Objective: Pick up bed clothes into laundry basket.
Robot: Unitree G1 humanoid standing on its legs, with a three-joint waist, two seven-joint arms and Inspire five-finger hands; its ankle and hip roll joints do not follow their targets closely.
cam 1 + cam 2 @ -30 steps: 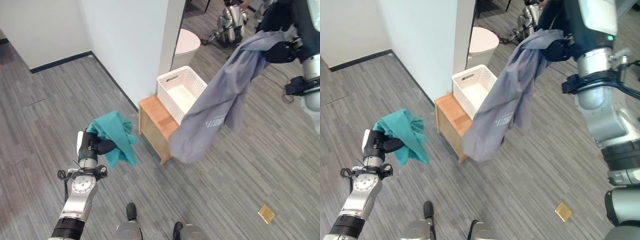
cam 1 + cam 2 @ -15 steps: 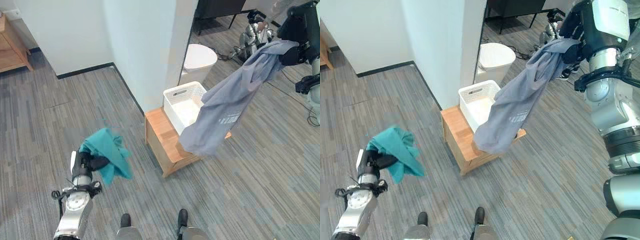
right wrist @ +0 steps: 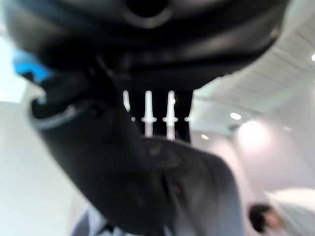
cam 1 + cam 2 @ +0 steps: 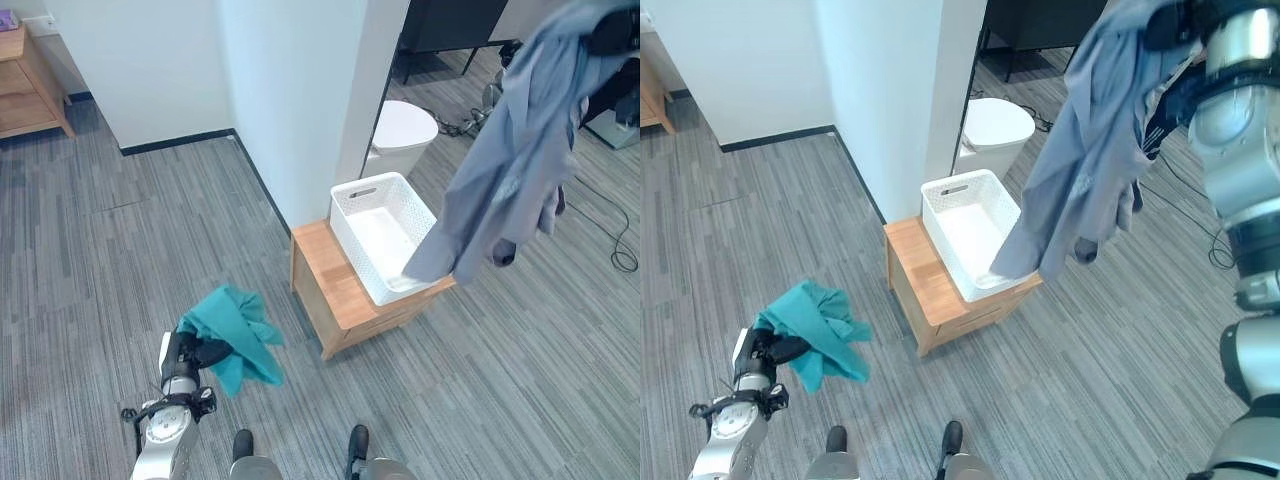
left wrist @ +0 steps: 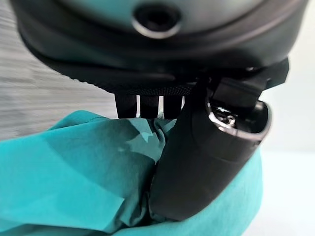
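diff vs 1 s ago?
Right hand has lifted the grey garment higher; its lower end now hangs into the white basket. The camera shifted too. Unchanged: left hand stays shut on the teal cloth, basket on the wooden stand.

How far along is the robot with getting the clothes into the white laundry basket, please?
Nothing lies fully inside the laundry basket yet. The right hand holds the grey garment high, its lower end hanging at the basket's near corner. The left hand grips the teal garment away from the basket, above the floor. Both garments are left to drop in.
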